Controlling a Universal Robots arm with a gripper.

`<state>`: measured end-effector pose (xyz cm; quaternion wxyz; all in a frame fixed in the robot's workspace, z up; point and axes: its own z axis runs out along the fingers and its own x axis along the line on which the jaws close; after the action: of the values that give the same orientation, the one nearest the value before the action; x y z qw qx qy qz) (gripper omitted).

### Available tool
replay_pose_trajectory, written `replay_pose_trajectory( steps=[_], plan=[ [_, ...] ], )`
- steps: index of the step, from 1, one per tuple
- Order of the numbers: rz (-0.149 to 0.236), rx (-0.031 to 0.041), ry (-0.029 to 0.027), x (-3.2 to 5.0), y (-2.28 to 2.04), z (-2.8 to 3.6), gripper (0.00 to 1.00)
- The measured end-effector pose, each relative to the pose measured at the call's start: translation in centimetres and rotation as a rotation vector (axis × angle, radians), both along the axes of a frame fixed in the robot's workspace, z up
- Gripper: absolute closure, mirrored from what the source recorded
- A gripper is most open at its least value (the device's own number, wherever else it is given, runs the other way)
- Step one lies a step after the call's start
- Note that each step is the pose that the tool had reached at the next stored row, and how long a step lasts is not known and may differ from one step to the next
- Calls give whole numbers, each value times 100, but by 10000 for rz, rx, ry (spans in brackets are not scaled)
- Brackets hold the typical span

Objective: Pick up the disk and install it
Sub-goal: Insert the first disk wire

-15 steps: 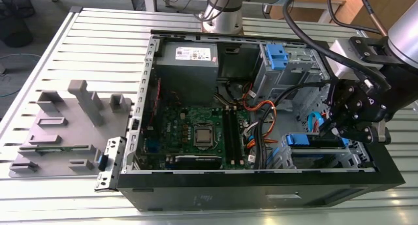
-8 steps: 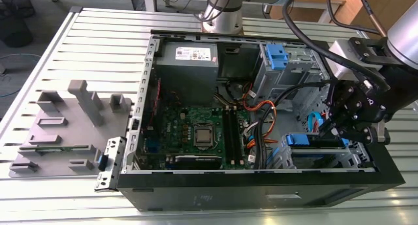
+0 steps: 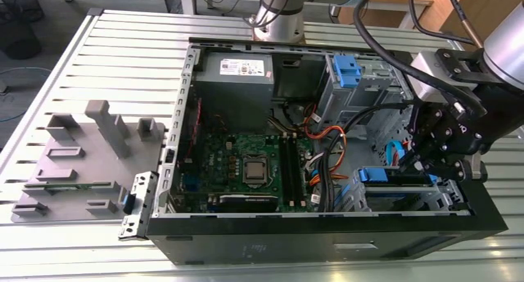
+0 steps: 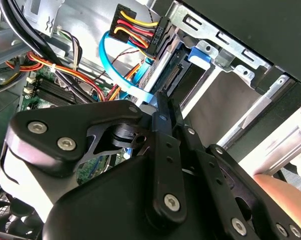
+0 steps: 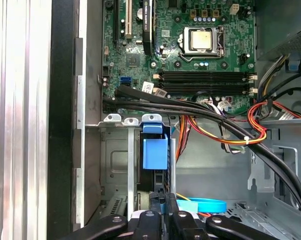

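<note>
So my gripper point(image 3: 426, 165) is down inside the open PC case point(image 3: 327, 233), right at the drive bay point(image 3: 401, 193) in its front corner. The disk point(image 3: 396, 176) sits in that bay, blue bracket showing. Can't tell if my fingers are clamped or loose. I'd push straight along the rails, steering around the blue cable point(image 4: 115, 70).

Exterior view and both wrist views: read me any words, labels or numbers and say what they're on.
None can be read.
White sticker on the grey power supply box: print too small to read.
Motherboard: markings too small to read.
White tag on a black cable, first wrist view: too small to read.
</note>
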<state>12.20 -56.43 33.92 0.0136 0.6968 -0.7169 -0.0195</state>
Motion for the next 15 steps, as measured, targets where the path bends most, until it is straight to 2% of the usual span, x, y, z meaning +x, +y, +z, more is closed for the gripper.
replay_pose_trajectory(
  steps=[15],
  plan=[
    [0,-1,-2,0,0,-56,84]
  ],
)
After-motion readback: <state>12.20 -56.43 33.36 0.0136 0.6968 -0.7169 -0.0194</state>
